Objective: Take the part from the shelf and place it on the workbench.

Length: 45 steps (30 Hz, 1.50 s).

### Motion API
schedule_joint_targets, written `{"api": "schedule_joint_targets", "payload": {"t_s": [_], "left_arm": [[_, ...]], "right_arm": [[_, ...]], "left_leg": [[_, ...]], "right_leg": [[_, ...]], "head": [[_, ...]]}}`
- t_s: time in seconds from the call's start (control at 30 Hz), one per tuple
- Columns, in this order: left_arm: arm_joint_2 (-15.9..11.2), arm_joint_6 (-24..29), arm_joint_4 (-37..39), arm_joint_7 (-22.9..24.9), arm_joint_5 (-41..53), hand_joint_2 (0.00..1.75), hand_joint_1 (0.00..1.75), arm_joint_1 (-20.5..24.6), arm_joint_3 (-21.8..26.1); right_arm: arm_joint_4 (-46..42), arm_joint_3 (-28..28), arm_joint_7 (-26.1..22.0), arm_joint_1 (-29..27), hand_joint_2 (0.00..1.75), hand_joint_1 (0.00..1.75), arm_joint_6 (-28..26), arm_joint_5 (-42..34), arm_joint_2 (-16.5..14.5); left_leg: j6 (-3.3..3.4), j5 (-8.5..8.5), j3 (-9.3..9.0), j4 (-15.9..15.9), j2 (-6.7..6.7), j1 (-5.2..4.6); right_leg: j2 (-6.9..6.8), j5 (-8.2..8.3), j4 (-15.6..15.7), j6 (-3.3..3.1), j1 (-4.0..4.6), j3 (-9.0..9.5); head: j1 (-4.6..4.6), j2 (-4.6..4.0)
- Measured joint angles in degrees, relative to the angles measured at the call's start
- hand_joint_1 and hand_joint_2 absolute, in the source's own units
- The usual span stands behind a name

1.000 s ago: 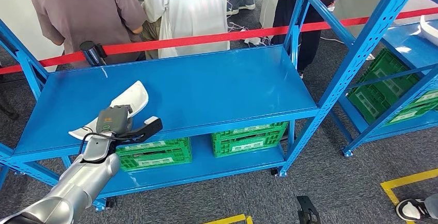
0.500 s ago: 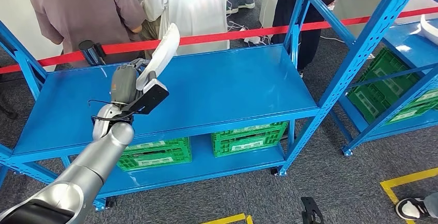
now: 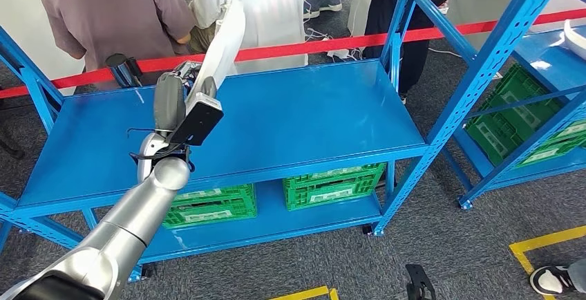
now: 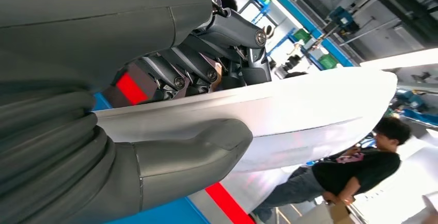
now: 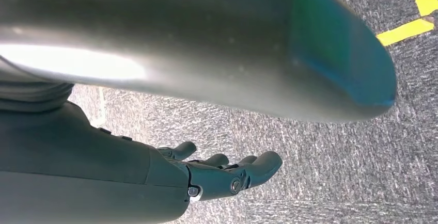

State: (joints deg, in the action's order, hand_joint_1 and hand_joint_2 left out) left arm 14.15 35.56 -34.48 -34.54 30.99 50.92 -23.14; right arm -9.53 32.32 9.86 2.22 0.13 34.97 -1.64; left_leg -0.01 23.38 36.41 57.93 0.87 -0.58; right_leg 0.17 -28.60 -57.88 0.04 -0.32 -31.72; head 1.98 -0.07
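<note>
We have the long, white, curved plastic part (image 3: 224,41) gripped in our left hand (image 3: 183,99), thumb on one face and dark fingers on the other, as the left wrist view shows. The part is lifted clear above the blue metal shelf deck (image 3: 290,117), touching nothing but the hand. Its long axis runs steeply, from the hand up toward about 1 o'clock in the head view, so most of its length stands out beyond the fingers. We judge that this overhang matters most for the carry: the free end swings wide near the red barrier tape (image 3: 311,48). Our right hand (image 5: 227,175) hangs over the grey carpet, fingers apart and holding nothing.
</note>
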Motion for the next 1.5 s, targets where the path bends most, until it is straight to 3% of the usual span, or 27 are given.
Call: {"api": "schedule_joint_targets", "payload": {"t_s": [0.23,0.43,0.87,1.03,1.17,1.23,1.27,1.33,1.37,1.4,1.43,1.5], "left_arm": [[-0.57,-2.04,-3.59,-0.45,-5.36,1.75,1.75,-0.77,-1.65],[-2.52,-4.7,-13.66,0.82,-11.79,1.75,1.75,-3.25,-3.77],[-4.55,-6.26,-25.16,2.5,-13.2,1.75,1.75,-6.68,-6.02],[-4.91,-6.94,-26.94,2.98,-13.7,1.75,1.75,-7.61,-6.12],[-5.15,-7.31,-27.79,3.06,-13.98,1.75,1.75,-7.87,-6.17],[-5.2,-7.4,-28.33,3.04,-14.2,1.75,1.75,-7.91,-6.18],[-5.21,-7.44,-28.59,3.03,-14.25,1.75,1.75,-7.98,-6.19],[-5.28,-7.49,-28.99,3.04,-14.31,1.75,1.75,-8.38,-6.19],[-5.37,-7.52,-29.13,3.08,-14.33,1.75,1.75,-8.71,-6.19],[-5.46,-7.56,-29.23,3.11,-14.35,1.75,1.75,-9.05,-6.19],[-5.56,-7.58,-29.34,3.13,-14.38,1.75,1.75,-9.32,-6.19],[-5.68,-7.61,-29.66,3.15,-14.42,1.75,1.75,-9.57,-6.19]], "right_arm": [[0.0,0.6,-0.13,-0.01,0.0,0.0,-0.03,0.07,-0.02],[0.0,1.78,-0.63,-0.1,0.0,0.0,-0.28,0.07,-0.04],[0.0,3.16,-0.7,-0.16,0.0,0.0,-0.17,0.02,-0.08],[0.0,3.46,-0.33,-0.2,0.0,0.0,-0.22,0.0,-0.36],[0.0,3.62,-0.38,-0.19,0.0,0.0,-0.26,0.01,-0.53],[0.0,3.63,-0.44,-0.2,0.0,0.0,-0.28,0.09,-0.58],[0.0,3.64,-0.47,-0.2,0.0,0.0,-0.3,0.18,-0.61],[0.0,3.64,-0.43,-0.21,0.0,0.0,-0.38,0.42,-0.64],[0.0,3.65,-0.4,-0.24,0.0,0.0,-0.42,0.54,-0.63],[0.0,3.66,-0.36,-0.27,0.0,0.0,-0.46,0.62,-0.63],[0.0,3.67,-0.34,-0.29,0.0,0.0,-0.49,0.66,-0.63],[0.0,3.68,-0.35,-0.24,0.0,0.0,-0.51,0.72,-0.63]], "left_leg": [[0.0,0.0,0.0,0.0,0.0,0.0],[-0.02,0.02,0.0,0.0,-0.01,0.0],[0.12,0.14,0.01,0.07,0.01,-0.1],[0.52,0.4,0.01,0.26,0.0,-0.37],[1.14,0.36,-0.09,0.19,0.0,-0.56],[1.53,-0.08,-0.33,-0.43,-0.16,-0.25],[1.69,-0.25,-0.39,-0.69,-0.26,-0.06],[1.81,-0.35,-0.23,-0.73,-0.45,0.09],[1.78,-0.37,-0.06,-0.63,-0.53,0.13],[1.71,-0.41,0.15,-0.47,-0.58,0.19],[1.58,-0.48,0.42,-0.25,-0.6,0.31],[1.06,-0.62,1.15,0.52,-0.58,0.66]], "right_leg": [[0.0,0.0,0.0,0.0,0.0,0.0],[0.01,-0.02,0.0,-0.01,0.0,-0.01],[-0.03,-0.06,0.03,0.09,-0.3,0.04],[-0.02,-0.2,0.03,0.45,-0.58,0.11],[-0.01,-0.2,0.11,1.1,-0.78,0.26],[0.0,-1.35,-1.1,1.44,-0.77,-0.16],[-0.01,-2.89,-3.2,1.6,-0.79,-1.01],[-0.02,-7.03,-10.47,1.94,-0.91,-4.14],[-0.02,-8.41,-13.93,2.09,-0.98,-5.63],[-0.03,-8.73,-15.82,2.23,-1.08,-6.38],[-0.04,-7.85,-15.35,2.36,-1.21,-6.0],[-0.07,-4.57,-8.47,2.75,-1.58,-2.29]], "head": [[-0.01,0.0],[0.0,0.0],[-0.01,0.0],[-0.01,0.0],[-0.02,0.0],[0.08,0.0],[0.2,0.0],[0.44,0.0],[0.49,0.0],[0.49,0.0],[0.49,0.0],[0.5,0.0]]}}
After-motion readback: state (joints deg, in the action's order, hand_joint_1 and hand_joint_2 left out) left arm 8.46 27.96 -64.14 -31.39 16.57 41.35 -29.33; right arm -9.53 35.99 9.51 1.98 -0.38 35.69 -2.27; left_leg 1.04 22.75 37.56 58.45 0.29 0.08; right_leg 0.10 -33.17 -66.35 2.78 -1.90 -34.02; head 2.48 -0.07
